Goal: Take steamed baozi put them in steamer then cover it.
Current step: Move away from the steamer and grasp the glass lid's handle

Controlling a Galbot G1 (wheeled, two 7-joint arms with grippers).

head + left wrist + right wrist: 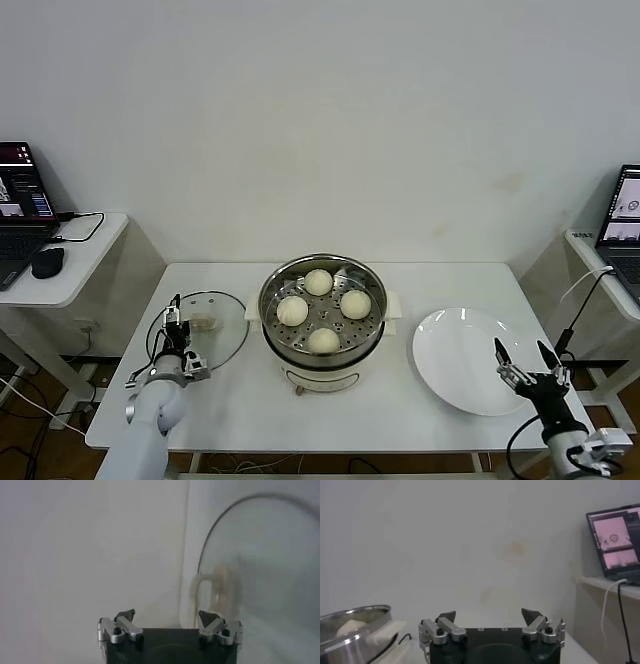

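Several cream-white baozi lie on the perforated tray inside the steel steamer at the table's middle. The glass cover, with its cream handle, lies flat on the table to the left of the steamer. My left gripper stands open above the cover and holds nothing. In the left wrist view this gripper faces the cover and its handle. My right gripper hangs open and empty at the front right. The right wrist view shows that gripper to the right of the steamer.
A flat white plate lies right of the steamer, under my right gripper. Side tables flank the work table, each with a laptop; the left one also holds a mouse. Cables hang at both sides.
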